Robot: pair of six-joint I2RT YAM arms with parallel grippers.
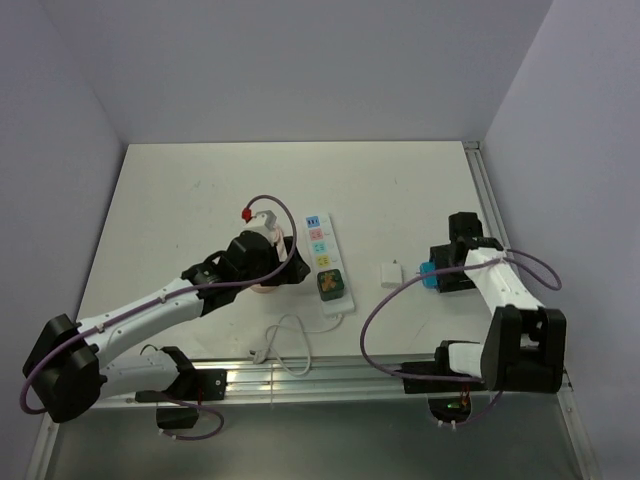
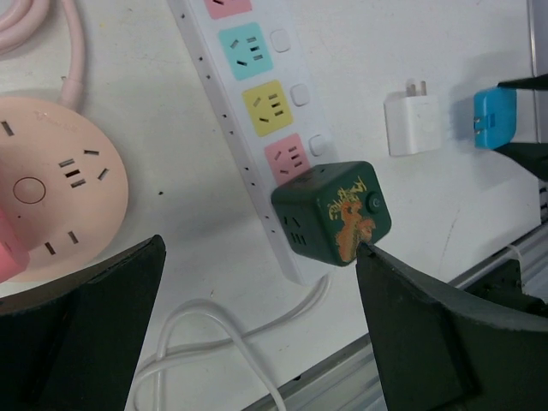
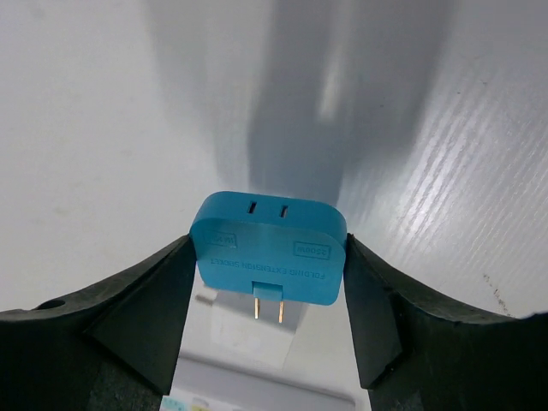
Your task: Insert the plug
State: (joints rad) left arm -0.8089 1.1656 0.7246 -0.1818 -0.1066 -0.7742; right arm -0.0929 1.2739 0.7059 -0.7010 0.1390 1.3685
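My right gripper (image 3: 268, 250) is shut on a blue plug (image 3: 257, 235), one finger pressed on each side, with its two metal prongs pointing toward the power strip. From above, the blue plug (image 1: 428, 275) is right of the white power strip (image 1: 325, 255), which has coloured sockets. A dark green cube adapter (image 2: 334, 212) sits in the strip's near end. My left gripper (image 2: 257, 257) hangs open left of the strip, with nothing between its fingers. Its right finger (image 2: 411, 300) is close to the green cube.
A white charger (image 1: 389, 275) lies on the table between the strip and the blue plug. A round pink socket hub (image 2: 51, 184) with a pink cord sits left of the strip. The strip's white cable (image 2: 205, 334) loops toward the metal rail at the near edge.
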